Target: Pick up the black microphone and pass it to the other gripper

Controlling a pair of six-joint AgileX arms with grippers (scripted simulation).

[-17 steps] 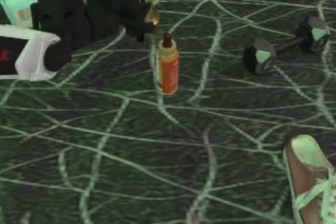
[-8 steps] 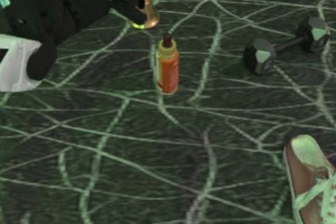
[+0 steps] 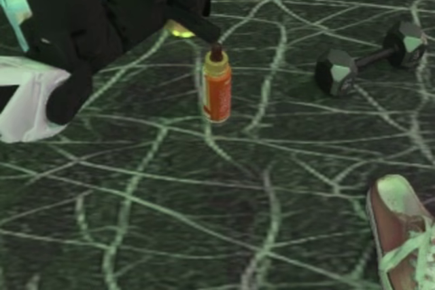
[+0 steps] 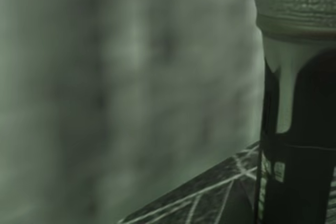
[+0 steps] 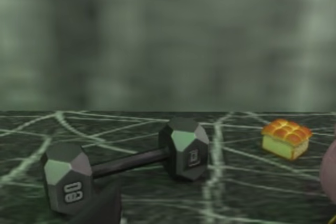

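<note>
The black microphone fills the right side of the left wrist view close up: grey mesh head above a slim black handle, upright and well above the table. My left gripper, a big black mass at the top view's back left, is shut on the microphone and hides it there. My right gripper, the other gripper, is outside the top view. Only a dark part of it shows at the edge of the right wrist view, close to the dumbbell.
An orange bottle stands just in front of the left gripper. A black hex dumbbell lies at the back right. A brown shoe sits at the front right corner. A bread loaf sits to the right of the dumbbell.
My left arm has risen and swung right, growing larger in the top view. It now covers the upright microphone stick that showed a second ago.
</note>
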